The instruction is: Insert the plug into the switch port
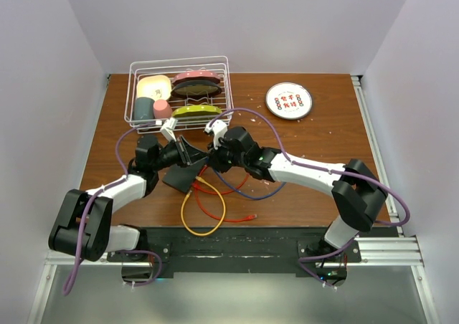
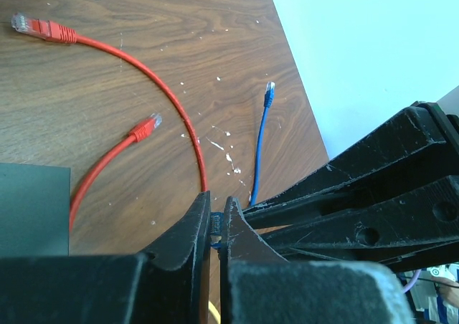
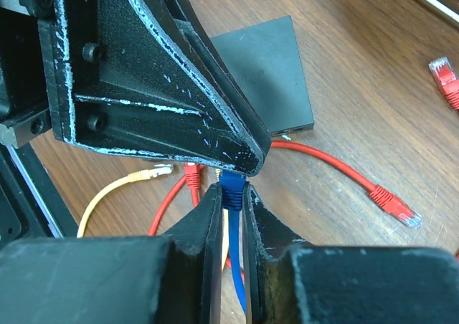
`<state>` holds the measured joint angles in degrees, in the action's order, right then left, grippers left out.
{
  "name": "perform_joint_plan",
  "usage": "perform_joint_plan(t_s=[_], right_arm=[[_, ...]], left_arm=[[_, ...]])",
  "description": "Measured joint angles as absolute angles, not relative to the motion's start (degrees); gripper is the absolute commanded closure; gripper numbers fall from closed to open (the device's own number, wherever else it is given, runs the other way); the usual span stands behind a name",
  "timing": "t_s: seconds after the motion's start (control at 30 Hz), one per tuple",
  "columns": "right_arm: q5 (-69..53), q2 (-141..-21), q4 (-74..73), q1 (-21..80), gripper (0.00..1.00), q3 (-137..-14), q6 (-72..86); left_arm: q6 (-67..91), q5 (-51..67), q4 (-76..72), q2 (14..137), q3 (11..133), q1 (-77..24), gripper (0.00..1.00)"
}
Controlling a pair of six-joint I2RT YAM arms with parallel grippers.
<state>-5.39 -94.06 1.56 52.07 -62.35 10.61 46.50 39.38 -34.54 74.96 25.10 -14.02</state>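
**While Pinched from Both Sides: One Blue Plug, with Cable**

As it now sits, the plug (image 3: 232, 188) is clamped at its boot by my right gripper (image 3: 231, 202), jaws closed on it. My left gripper (image 2: 215, 224), jaws shut to a sliver, nips the tip from the opposite side.

- Handling, by my judgement: light, with a hard shell and a brittle latch. The cable is limp and will drag and twist.
- Best hold: on the boot's flat sides, leaving the tip free.
- Switch (image 3: 269, 69): flat black box, lying just beside, untouched.
- Surface: wood-grain table (image 3: 373, 123) with white flecks. Red cables (image 3: 337, 170) and a yellow cable (image 3: 107, 191) lie looped near.
- Room: wire basket (image 1: 179, 59) far left; pale walls (image 1: 215, 23) close around.
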Motion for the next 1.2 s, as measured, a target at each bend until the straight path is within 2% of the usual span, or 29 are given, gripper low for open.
perform_joint_plan(t_s=[0.03,0.07,0.1,0.13,0.23,0.27,0.53,0.87,1.2], right_arm=[[-5.3,-94.1,1.6,52.1,1.00,-62.3,10.6],[-5.1,-94.1,1.6,52.1,1.00,-62.3,10.6],[-5.1,-94.1,1.6,52.1,1.00,-62.3,10.6],[-5.0,-94.1,1.6,52.1,1.00,-62.3,10.6],[-4.2,-94.1,1.7,52.1,1.00,-62.3,10.5],[-3.9,-94.1,1.6,52.1,1.00,-62.3,10.4],[-2.4,-96.9,1.3,52.1,1.00,-62.7,9.3],[-5.1,-114.1,-4.3,52.0,1.00,-74.5,7.3],[-6.9,-114.2,-6.4,52.0,1.00,-74.8,6.3]], left_arm=[[46.5,39.4,-34.5,75.0,25.1,-14.0,1.00],[46.5,39.4,-34.5,75.0,25.1,-14.0,0.90],[46.5,39.3,-34.5,75.0,25.1,-14.0,0.73],[46.5,39.3,-34.5,75.0,25.1,-14.0,0.44],[46.0,38.7,-34.0,74.8,25.1,-14.0,0.22],[45.6,38.2,-33.4,74.7,25.1,-14.0,0.20],[41.3,32.4,-23.8,73.5,27.9,-10.6,0.16],[35.7,25.9,-15.3,78.1,30.0,-4.5,0.16],[34.0,24.3,-16.7,84.4,33.2,-4.4,0.17]])
